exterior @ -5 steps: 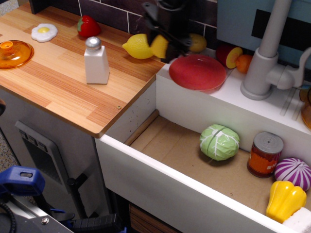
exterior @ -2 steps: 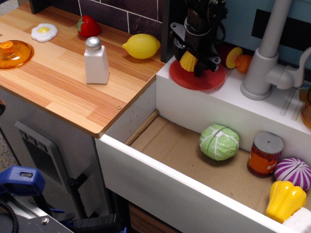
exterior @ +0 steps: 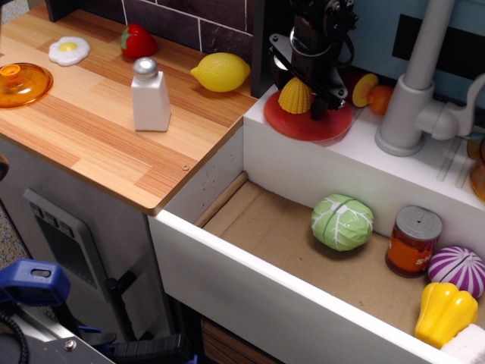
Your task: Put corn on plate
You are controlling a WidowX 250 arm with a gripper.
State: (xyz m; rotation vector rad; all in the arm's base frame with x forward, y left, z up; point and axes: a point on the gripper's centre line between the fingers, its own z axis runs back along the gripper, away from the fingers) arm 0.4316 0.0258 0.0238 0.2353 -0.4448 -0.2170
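The corn (exterior: 295, 97), a small yellow ribbed cone, stands point up on the red-pink plate (exterior: 333, 126), which lies on the white sink ledge at the back. My gripper (exterior: 300, 82) hangs straight over the plate. Its black fingers (exterior: 319, 105) stand spread on either side of the corn, with the jaws open and a little apart from it. The arm hides the back of the plate.
A smooth yellow lemon (exterior: 221, 72), a white salt shaker (exterior: 149, 96), a strawberry (exterior: 138, 41), a fried egg (exterior: 69, 51) and an orange lid (exterior: 21, 83) lie on the wooden counter. The faucet (exterior: 413, 91) stands right of the plate. The sink holds a cabbage (exterior: 342, 221), a can (exterior: 413, 241), a purple onion (exterior: 456, 270) and a yellow pepper (exterior: 444, 313).
My gripper carried the corn from beside the lemon rightward to over the plate, lowered it, and then opened. The corn now stands on the plate, free of the fingers.
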